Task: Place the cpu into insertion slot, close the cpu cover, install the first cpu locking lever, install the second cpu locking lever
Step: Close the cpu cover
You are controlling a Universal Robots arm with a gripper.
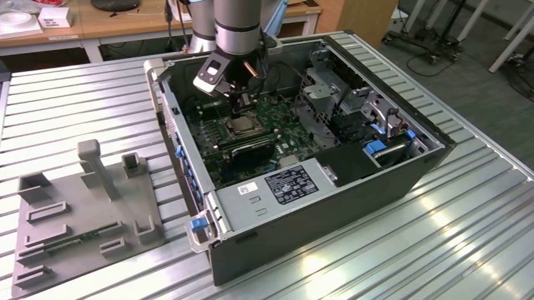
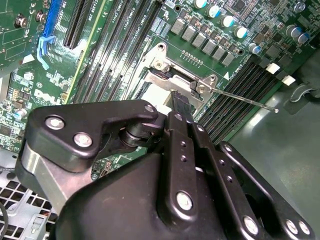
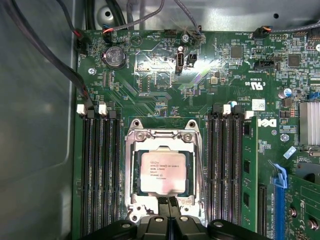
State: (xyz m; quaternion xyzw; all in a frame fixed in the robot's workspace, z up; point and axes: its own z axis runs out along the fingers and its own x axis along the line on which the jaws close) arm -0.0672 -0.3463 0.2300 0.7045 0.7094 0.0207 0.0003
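Gripper (image 3: 166, 200) low inside computer case (image 1: 334, 206), fingertips pressed together, nothing between, at edge of cpu cover (image 3: 162, 136). Cpu (image 3: 164, 172) flat in insertion slot (image 3: 138, 172), cover down around it. Thin lever rod (image 2: 240, 99) jutting over memory slots (image 3: 100, 170).

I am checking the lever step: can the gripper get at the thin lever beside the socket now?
Probably yes. The lever sticks out bare over the memory slots, nothing covering it, and the gripper hangs close beside it.
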